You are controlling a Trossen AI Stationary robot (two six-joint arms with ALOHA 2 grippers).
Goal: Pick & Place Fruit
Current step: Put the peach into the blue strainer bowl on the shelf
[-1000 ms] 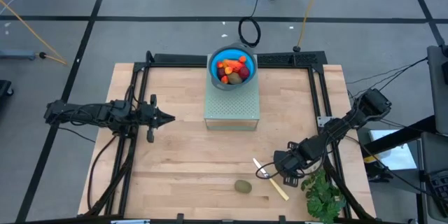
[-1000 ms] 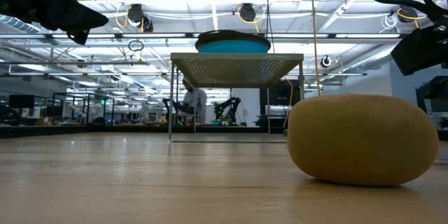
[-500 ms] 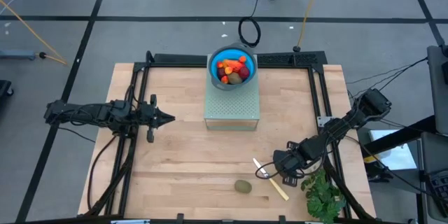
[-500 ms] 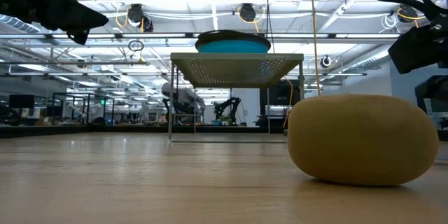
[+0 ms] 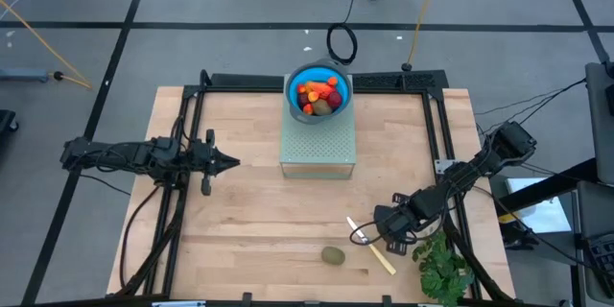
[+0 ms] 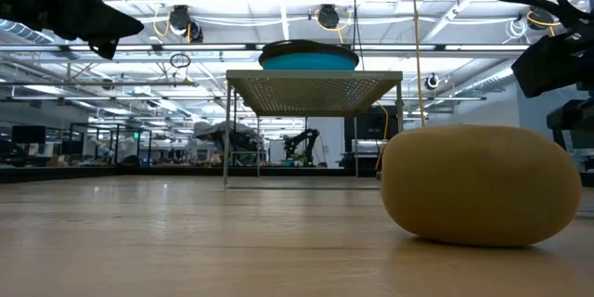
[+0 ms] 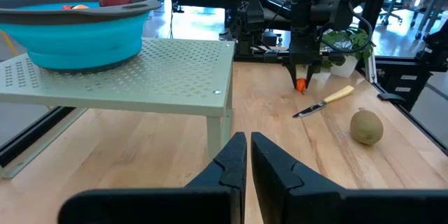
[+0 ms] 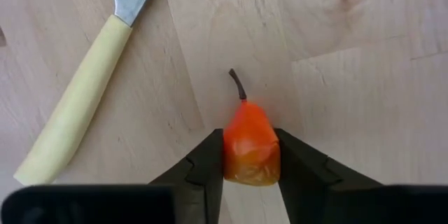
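The wooden counter (image 5: 249, 221) is seen from above, with a perforated pale-green stand (image 5: 318, 149) set at its twelve-o'clock side. A blue bowl (image 5: 319, 96) is carried on the far end of that stand, and several fruit pieces (image 5: 318, 94) in red, orange and brown are held in it.

The left gripper (image 5: 228, 162) is held at nine o'clock, well apart from the stand, and its jaws are closed together on nothing. The right gripper (image 5: 372, 231) is lowered at about five o'clock, and its jaws are pressed against both sides of a small orange pear-shaped fruit (image 8: 250, 145) with a dark stem, which appears to rest on the wood.

A green leafy bunch (image 5: 443, 267) is laid at the five-o'clock corner, just beside the right arm. A cream-handled knife (image 5: 372, 246) is laid just beside the held fruit, on its six-o'clock side. A brown-green kiwi (image 5: 333, 255) is left on the counter near six o'clock, close to the knife and apart from both grippers.
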